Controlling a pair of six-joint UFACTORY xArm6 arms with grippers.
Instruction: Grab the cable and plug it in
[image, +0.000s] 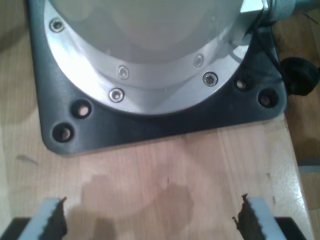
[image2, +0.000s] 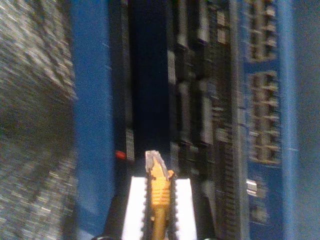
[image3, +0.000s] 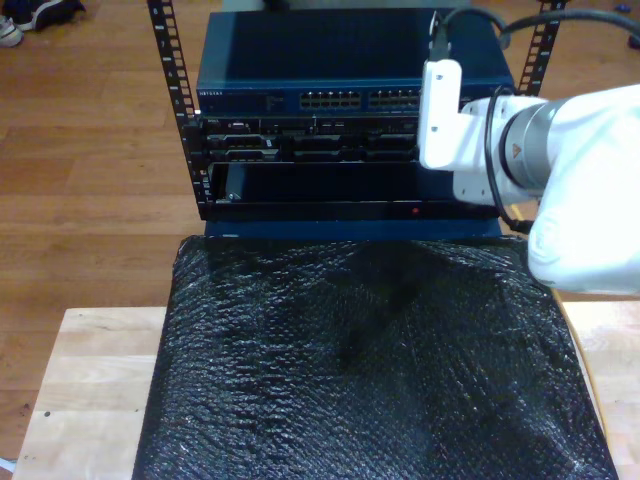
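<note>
Your second end effector (image2: 159, 200) is closed, its two white pads (image2: 135, 210) clamping a yellow cable (image2: 159, 187) whose plug tip projects forward past them. Your first end effector (image: 150, 220) stands with jaws wide apart, grey ribbed fingertips (image: 50, 217) empty. In the exterior view a white arm (image3: 560, 170) reaches in from the exterior view's right.

The first gripper (image: 150, 220) hangs with jaws spread over bare wooden tabletop (image: 165, 175), facing a dark base plate (image: 150, 127) under a bolted aluminium flange (image: 155, 80).
</note>
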